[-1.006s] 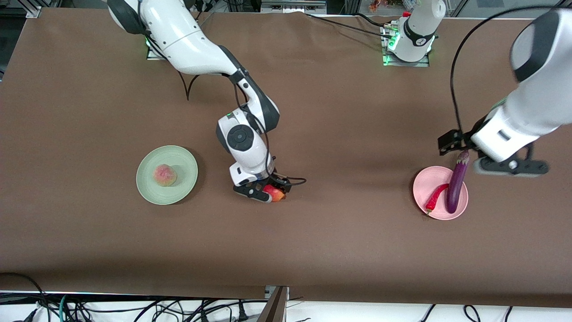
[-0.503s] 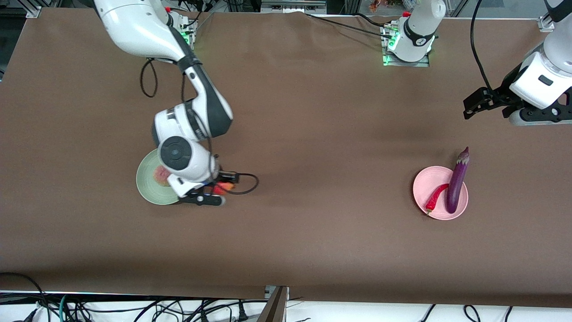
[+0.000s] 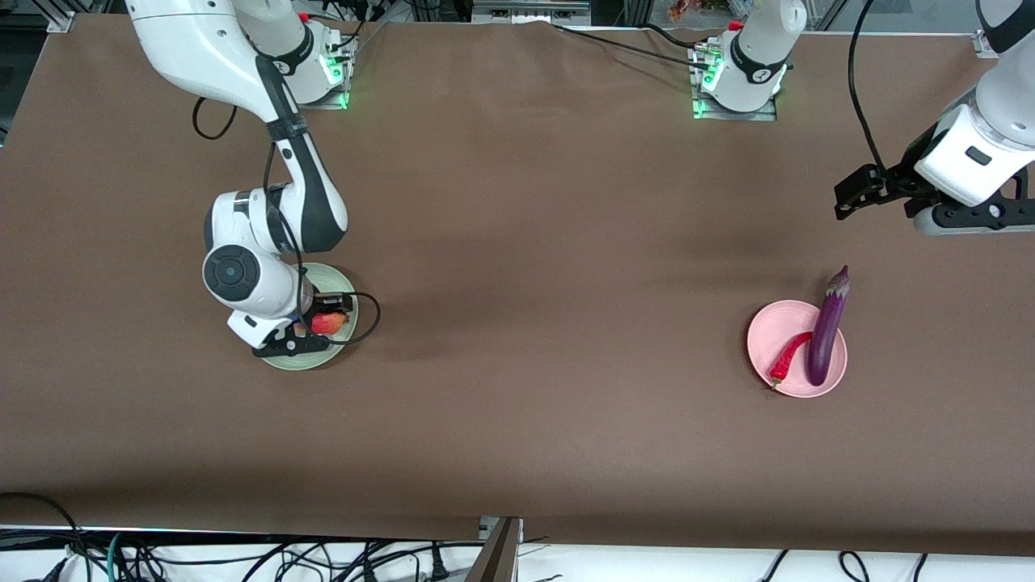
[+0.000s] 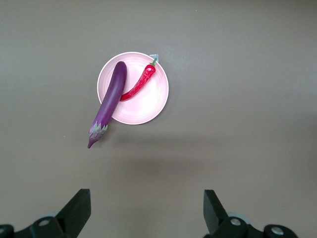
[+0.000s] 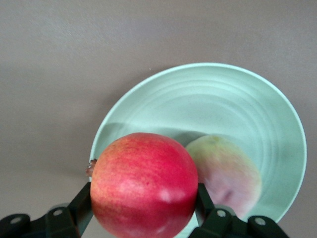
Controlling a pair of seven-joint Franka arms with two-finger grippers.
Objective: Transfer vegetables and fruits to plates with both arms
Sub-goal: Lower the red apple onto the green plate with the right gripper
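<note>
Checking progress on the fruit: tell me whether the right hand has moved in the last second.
Yes. The right hand, shut on the red fruit, has travelled toward the right arm's end of the table and is now over the green plate.

red fruit gripped over green plate | peach on it | eggplant, chili on pink plate
</note>
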